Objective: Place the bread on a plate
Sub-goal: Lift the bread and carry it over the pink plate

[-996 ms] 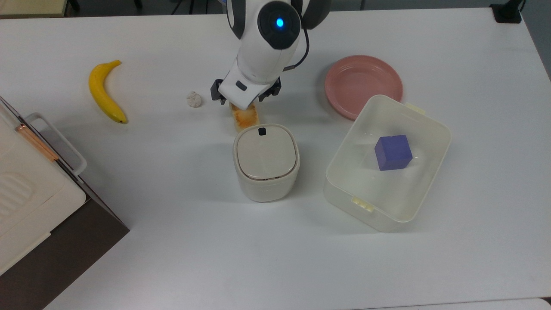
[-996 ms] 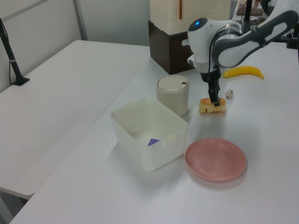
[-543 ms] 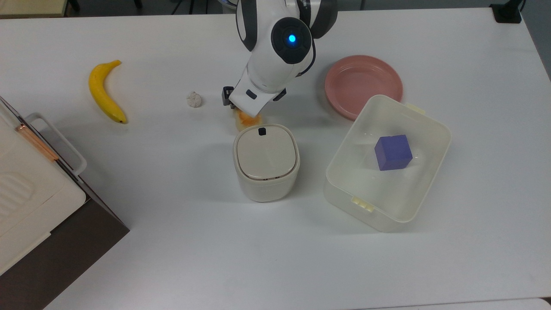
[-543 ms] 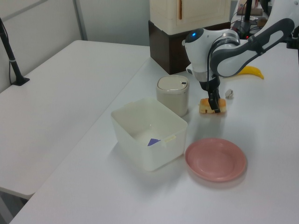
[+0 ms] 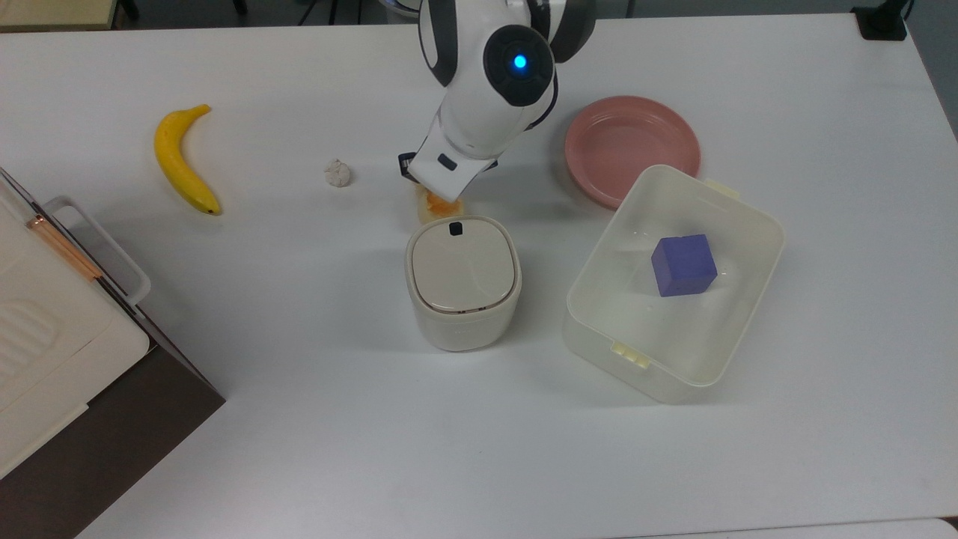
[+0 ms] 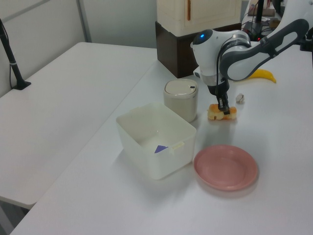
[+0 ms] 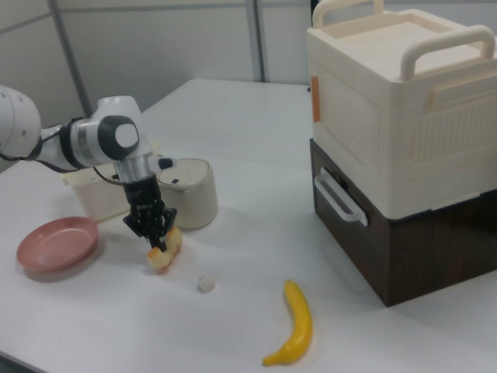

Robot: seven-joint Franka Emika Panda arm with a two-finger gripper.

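Compared with the earlier frames, the arm's wrist has swung toward the top view's right and the bread (image 6: 221, 112) has turned with it, so less of its toasted top shows past the wrist in the top view. The gripper (image 6: 224, 108) comes down from above with its fingers closed narrowly across the bread's short width, a hold that suits an oblong piece. The bread sits low, at or barely off the table (image 5: 299, 449); which of the two cannot be told. It lies just beside the lidded round container (image 5: 462, 281) and well apart from the pink plate (image 5: 632, 148), which holds nothing. Judged from this, the grasp is made and the lift and carry to the plate are not yet done.

The top view hides the fingers under the white wrist and shows only an orange end of the bread (image 5: 438, 203), but it gives the layout: a banana (image 5: 182, 159) and a small white lump (image 5: 337, 173) on the top view's left, and a cream tub (image 5: 673, 283) with a purple cube (image 5: 682, 264) overlapping the plate's near edge. The right view shows the dark fingers (image 7: 158, 223) straddling the bread (image 7: 165, 249). The left view shows open table between bread and plate (image 6: 226, 167).
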